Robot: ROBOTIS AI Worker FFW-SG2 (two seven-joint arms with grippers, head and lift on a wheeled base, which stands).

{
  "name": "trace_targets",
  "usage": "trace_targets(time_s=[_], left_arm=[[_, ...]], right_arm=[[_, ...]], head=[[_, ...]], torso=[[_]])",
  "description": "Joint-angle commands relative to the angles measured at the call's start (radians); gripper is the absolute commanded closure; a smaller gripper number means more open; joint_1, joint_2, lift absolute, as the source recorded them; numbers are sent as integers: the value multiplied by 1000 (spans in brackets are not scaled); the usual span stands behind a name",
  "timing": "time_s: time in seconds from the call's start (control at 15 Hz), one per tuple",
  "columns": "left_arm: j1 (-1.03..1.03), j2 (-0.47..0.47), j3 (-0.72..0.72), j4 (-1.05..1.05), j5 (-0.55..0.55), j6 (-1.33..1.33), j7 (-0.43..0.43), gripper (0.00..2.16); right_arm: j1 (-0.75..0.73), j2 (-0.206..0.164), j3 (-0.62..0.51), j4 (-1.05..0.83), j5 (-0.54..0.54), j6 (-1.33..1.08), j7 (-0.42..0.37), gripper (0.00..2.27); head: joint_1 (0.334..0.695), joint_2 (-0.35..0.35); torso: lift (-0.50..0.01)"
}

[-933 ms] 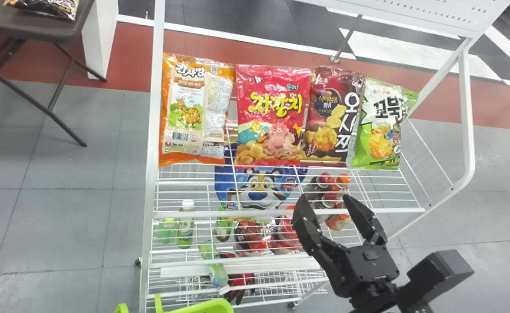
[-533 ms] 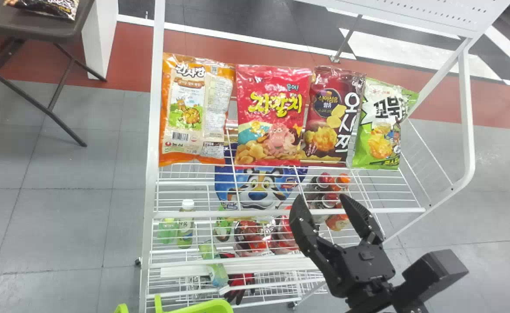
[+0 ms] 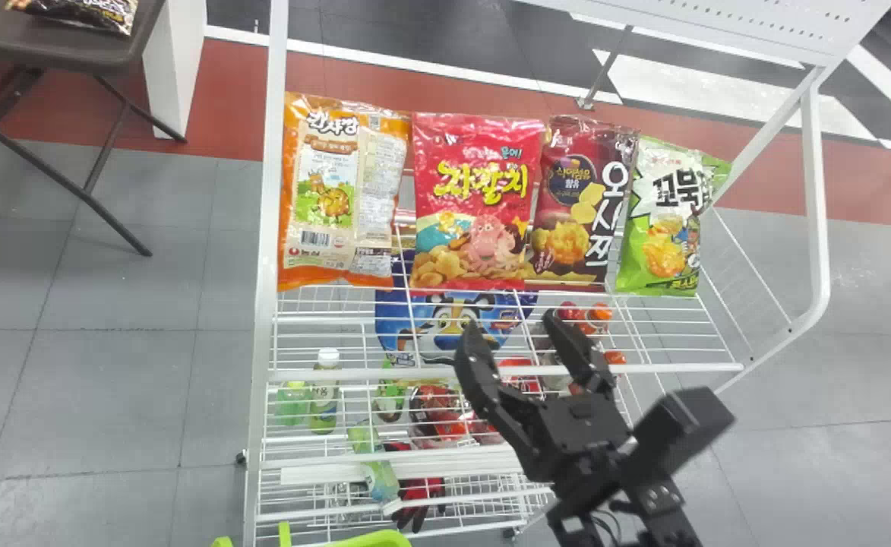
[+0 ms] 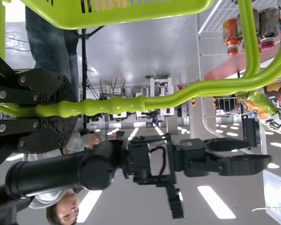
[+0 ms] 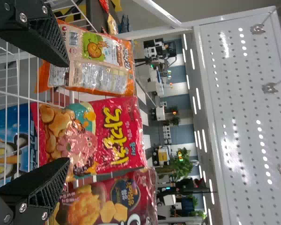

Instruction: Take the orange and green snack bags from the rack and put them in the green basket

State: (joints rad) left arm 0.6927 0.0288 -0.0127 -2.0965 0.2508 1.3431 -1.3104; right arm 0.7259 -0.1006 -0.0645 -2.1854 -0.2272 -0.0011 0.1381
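In the head view my right gripper (image 3: 512, 327) stands open before the rack's top shelf, below the red bags. The orange snack bag (image 3: 339, 190) leans upright at the shelf's left end, the green snack bag (image 3: 661, 235) at its right end. Between the open fingers of my right gripper (image 5: 67, 112) in the right wrist view there is no bag; the orange bag (image 5: 96, 63) lies beyond them. My left gripper (image 4: 65, 110) is shut on the handle of the green basket (image 4: 131, 16). The basket's rim (image 3: 373, 540) also shows at the head view's bottom edge.
A red bag (image 3: 475, 201) and a dark red bag (image 3: 582, 201) stand between the orange and green ones. White rack posts (image 3: 264, 304) frame the shelves. Lower down are bottles (image 3: 325, 395) and a blue bag (image 3: 453, 327). A dark table (image 3: 58, 45) stands behind left.
In the head view my right gripper has moved left and slightly up, still open. The basket's rim has shifted slightly down. The bags on the rack have stayed in place.
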Motion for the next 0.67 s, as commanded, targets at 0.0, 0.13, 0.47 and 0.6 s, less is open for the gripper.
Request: trace_targets(time_s=[0.0,0.13,0.47,0.6], left_arm=[[-1,6,-6,10,-5,0,-7,2148],[-6,13,-4,21,-5,3,-7,2148],[-6,26,-4,39,-10,12,-15,2148],[-6,31,-4,39,-13,12,-20,2148]], right_arm=[[-83,30,20,12,37,117,0,97],[-158,44,48,45,62,148,-2,97],[-341,64,91,141,98,258,-14,97],[-404,71,107,190,108,270,-14,97]], head=[[695,-350],[695,-350],[695,-350],[695,-350]], torso=[[0],[0],[0],[0]])
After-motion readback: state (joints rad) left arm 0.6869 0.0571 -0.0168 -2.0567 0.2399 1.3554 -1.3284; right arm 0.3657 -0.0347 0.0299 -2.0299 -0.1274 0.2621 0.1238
